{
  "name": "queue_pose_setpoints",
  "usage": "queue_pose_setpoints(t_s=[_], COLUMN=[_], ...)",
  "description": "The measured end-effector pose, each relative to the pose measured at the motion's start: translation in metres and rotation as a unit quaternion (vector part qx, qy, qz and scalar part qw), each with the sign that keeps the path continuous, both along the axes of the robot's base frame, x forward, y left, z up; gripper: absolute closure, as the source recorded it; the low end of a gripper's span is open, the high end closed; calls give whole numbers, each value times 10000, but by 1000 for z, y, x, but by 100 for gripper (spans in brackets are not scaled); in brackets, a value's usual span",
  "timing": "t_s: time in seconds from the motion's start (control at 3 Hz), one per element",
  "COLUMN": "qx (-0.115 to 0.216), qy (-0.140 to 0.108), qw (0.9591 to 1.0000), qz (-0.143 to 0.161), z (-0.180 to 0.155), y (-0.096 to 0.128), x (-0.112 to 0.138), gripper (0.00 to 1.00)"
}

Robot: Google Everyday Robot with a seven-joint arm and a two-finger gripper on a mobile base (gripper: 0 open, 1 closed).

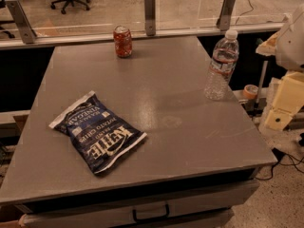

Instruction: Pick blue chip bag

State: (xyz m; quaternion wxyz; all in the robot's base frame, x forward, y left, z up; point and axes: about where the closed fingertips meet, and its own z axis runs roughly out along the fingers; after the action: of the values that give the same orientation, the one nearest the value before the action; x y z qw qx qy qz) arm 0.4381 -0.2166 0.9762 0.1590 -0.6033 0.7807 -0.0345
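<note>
The bag (97, 132) lies flat on the table (190, 141), lower left of frame (lettering upside down), well apart from the gripper (285, 101) at the right edge, which is open.

We are seeing the blue chip bag (98, 132) lying crinkled on the near left of the tabletop (190, 141), its dark foil catching glossy highlights. The tabletop is showing a smooth grey finish with a dull sheen. At the far side the red can (122, 41) is gleaming like metal, and on the right the water bottle (220, 65) is looking like clear ribbed plastic. The end effector (284, 101) is hanging beyond the tabletop's right edge, its cream shells looking like matt plastic.
</note>
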Motion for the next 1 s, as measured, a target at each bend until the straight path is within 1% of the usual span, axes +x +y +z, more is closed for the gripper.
queue_pose_setpoints(t_s=[0.33, 0.67, 1.0], qx=[0, 336, 888], qy=[-1, -3, 45], qw=[10000, 9984, 9872], qz=[0, 446, 1323], z=[0, -9, -24], y=[0, 41, 131], x=[0, 1, -2], gripper=[0, 0, 0])
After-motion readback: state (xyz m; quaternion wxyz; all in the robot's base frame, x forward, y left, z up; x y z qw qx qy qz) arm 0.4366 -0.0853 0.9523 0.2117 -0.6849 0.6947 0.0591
